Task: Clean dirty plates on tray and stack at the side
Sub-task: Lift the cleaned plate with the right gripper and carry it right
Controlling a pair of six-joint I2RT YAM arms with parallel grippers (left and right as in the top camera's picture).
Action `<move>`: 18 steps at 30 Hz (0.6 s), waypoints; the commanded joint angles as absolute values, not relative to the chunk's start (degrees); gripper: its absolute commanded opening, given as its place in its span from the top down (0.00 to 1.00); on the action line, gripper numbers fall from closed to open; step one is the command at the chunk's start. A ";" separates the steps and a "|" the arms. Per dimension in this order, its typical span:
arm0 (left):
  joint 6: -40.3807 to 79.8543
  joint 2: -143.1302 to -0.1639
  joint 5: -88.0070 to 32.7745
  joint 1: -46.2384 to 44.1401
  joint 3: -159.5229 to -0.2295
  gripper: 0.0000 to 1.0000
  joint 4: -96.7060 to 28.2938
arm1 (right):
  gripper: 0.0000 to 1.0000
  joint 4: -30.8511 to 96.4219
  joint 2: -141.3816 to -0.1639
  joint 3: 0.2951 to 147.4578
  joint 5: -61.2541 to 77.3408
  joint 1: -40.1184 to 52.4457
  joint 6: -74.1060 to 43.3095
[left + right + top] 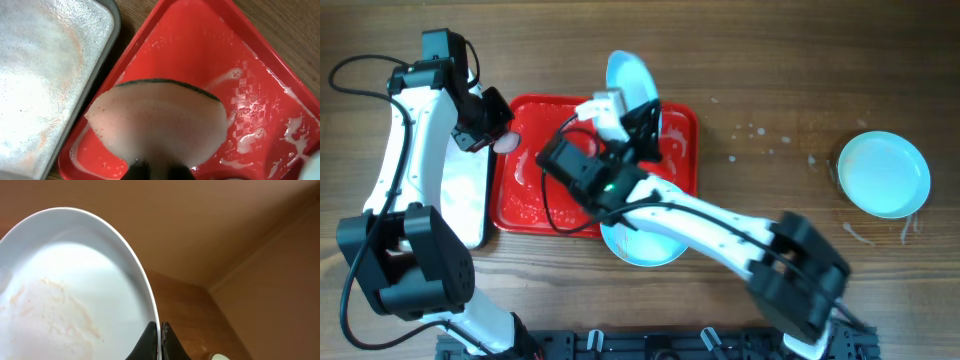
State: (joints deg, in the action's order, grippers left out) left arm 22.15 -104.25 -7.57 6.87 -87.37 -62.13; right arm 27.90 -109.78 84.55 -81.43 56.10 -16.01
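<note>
Held plate tilted up over the far edge of the tray, faint reddish smears on its face, rim pinched tight in the right gripper. Second plate at the tray's near edge, partly under the right arm. Third plate flat on the table, well apart to the right. Left gripper clamped on a sponge over the tray's soapy left edge, beside a foamy pan. Dark wood table, white flecks near the third plate. Plain tan wall behind the held plate.
</note>
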 commanded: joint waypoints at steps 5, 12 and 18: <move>21.21 -103.92 -8.51 6.87 -87.99 0.96 -62.00 | 0.96 44.66 -90.87 84.68 -42.54 43.86 -36.80; 21.21 -103.92 -8.49 6.87 -87.96 0.96 -61.98 | 0.96 54.46 -81.12 84.62 -9.52 16.97 -35.90; 21.15 -103.94 -8.49 6.87 -87.99 0.96 -62.00 | 0.96 57.54 -80.38 83.92 -1.15 -5.17 -33.78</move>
State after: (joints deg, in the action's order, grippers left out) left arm 22.15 -104.25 -7.99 6.87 -87.37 -62.08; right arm 56.86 -81.62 84.60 -8.93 3.09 -34.65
